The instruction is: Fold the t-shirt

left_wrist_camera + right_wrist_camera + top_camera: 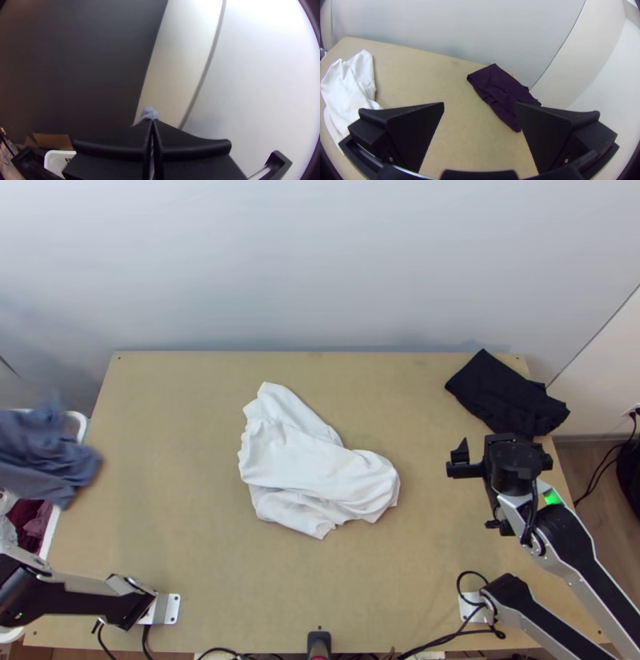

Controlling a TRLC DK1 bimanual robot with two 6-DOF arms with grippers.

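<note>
A white garment [312,460] lies bunched in loose, uneven folds at the table's middle; part of this white cloth [348,90] shows in the right wrist view. A blue-grey cloth [48,456] hangs bunched over the table's left edge and a basket. In the left wrist view my left gripper [152,123] is shut, with a bit of the blue-grey cloth [149,113] between its fingertips. My right gripper [502,450] is above the table's right side, well right of the white garment; its fingers stand wide apart around nothing, and the right gripper [480,106] is open.
A dark cloth [504,392], loosely folded, lies at the table's back right corner, just beyond my right gripper. The white basket [50,532] with dark red cloth in it stands at the left edge. Bare tabletop [176,444] lies between basket and white garment.
</note>
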